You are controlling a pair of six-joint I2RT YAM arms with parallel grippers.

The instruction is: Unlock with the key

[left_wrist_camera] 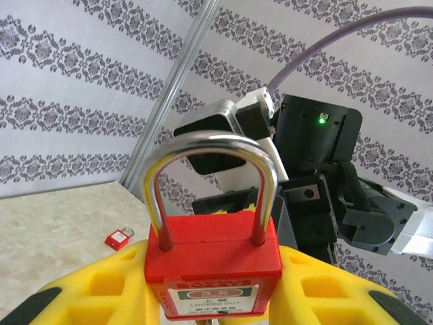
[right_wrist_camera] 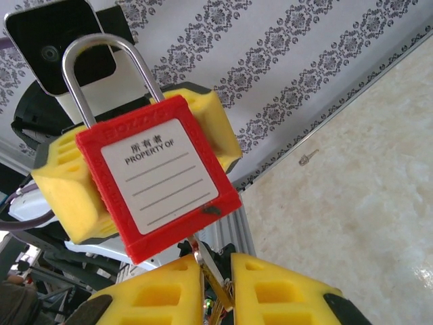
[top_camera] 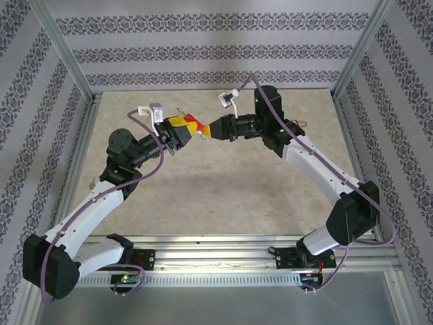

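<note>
My left gripper (top_camera: 189, 128) is clenched on the red padlock (left_wrist_camera: 213, 261), its body squeezed between my 2 yellow fingers (left_wrist_camera: 95, 298), lifted above the table (top_camera: 223, 196) near the back middle. The steel shackle (left_wrist_camera: 210, 143) points up, and both of its legs sit in the body. My right gripper (right_wrist_camera: 216, 281) faces the padlock from the other side. The key (right_wrist_camera: 201, 265) sits in the gap between its fingers (right_wrist_camera: 152, 294), right under the lock's bottom edge. I cannot tell whether those fingers are pinching it. A second small red padlock (left_wrist_camera: 118, 238) lies on the table.
</note>
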